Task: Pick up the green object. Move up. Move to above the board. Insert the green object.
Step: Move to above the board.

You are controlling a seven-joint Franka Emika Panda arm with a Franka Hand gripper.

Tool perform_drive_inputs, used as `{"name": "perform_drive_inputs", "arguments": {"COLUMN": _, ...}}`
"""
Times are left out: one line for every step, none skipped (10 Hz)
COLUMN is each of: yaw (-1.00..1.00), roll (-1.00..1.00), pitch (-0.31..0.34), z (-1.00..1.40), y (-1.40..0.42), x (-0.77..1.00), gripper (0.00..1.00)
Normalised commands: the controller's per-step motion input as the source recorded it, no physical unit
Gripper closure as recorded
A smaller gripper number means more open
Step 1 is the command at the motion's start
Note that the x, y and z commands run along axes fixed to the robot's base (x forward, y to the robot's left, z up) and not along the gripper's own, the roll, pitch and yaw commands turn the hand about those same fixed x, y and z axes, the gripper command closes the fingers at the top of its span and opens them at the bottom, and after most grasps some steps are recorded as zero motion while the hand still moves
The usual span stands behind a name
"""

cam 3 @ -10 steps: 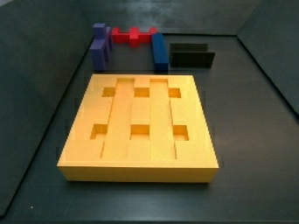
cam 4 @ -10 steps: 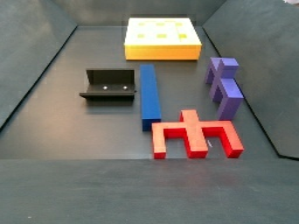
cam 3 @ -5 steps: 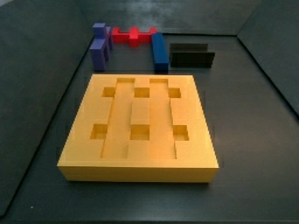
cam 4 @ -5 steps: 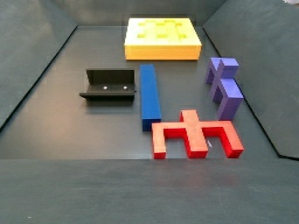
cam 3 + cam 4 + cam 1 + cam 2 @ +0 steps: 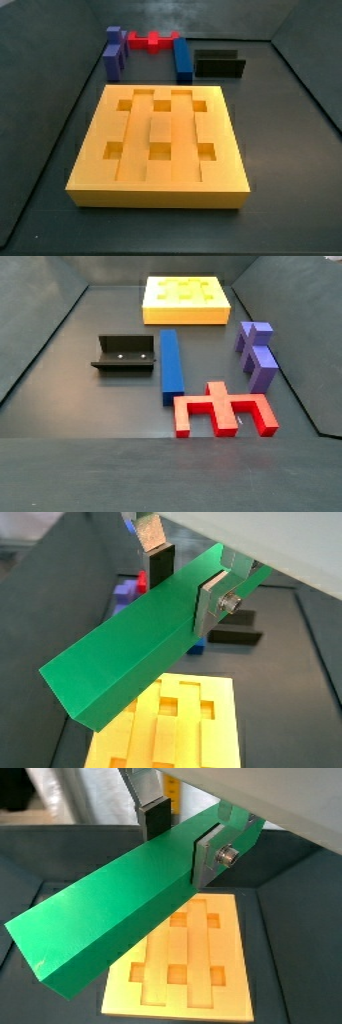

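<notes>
The gripper (image 5: 181, 840) clamps the green object (image 5: 127, 908) high above the board (image 5: 187, 958); next it must align and lower.

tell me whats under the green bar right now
In both wrist views the gripper holds the green object high above the board; the bar covers part of the board's holes.

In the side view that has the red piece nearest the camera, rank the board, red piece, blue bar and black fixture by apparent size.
1. Red piece and board: about equal in the picture, but the red piece is nearest and the board farthest, so unranked.
2. Blue bar.
3. Fixture.
The gripper, holding the green object, shows only in the wrist views.
</notes>
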Motion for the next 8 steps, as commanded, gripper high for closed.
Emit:
{"name": "perform_drive_inputs", "arguments": {"yaw": 1.00, "roll": 0.04, "pitch": 0.103, "z": 0.02, "y": -0.04, "x": 0.07, "gripper": 1.00}}
{"name": "perform_drive_inputs", "arguments": {"yaw": 1.00, "roll": 0.04, "pitch": 0.114, "z": 0.02, "y": -0.03, "x": 0.06, "gripper": 1.00}}
{"name": "perform_drive_inputs", "arguments": {"yaw": 1.00, "roll": 0.05, "pitch": 0.135, "z": 0.03, "y": -0.03, "x": 0.06, "gripper": 1.00}}
{"name": "perform_drive_inputs", "arguments": {"yaw": 1.00, "roll": 0.06, "pitch": 0.147, "z": 0.03, "y": -0.03, "x": 0.06, "gripper": 1.00}}
{"name": "perform_drive_inputs", "arguments": {"yaw": 1.00, "roll": 0.07, "pitch": 0.195, "z": 0.03, "y": -0.03, "x": 0.07, "gripper": 1.00}}
{"name": "perform_drive_inputs", "arguments": {"yaw": 1.00, "roll": 0.08, "pitch": 0.221, "z": 0.03, "y": -0.03, "x": 0.07, "gripper": 1.00}}
{"name": "perform_drive_inputs", "arguments": {"yaw": 0.80, "roll": 0.09, "pitch": 0.243, "z": 0.03, "y": -0.03, "x": 0.08, "gripper": 1.00}}
{"name": "perform_drive_inputs", "arguments": {"yaw": 0.56, "roll": 0.09, "pitch": 0.216, "z": 0.03, "y": -0.04, "x": 0.08, "gripper": 1.00}}
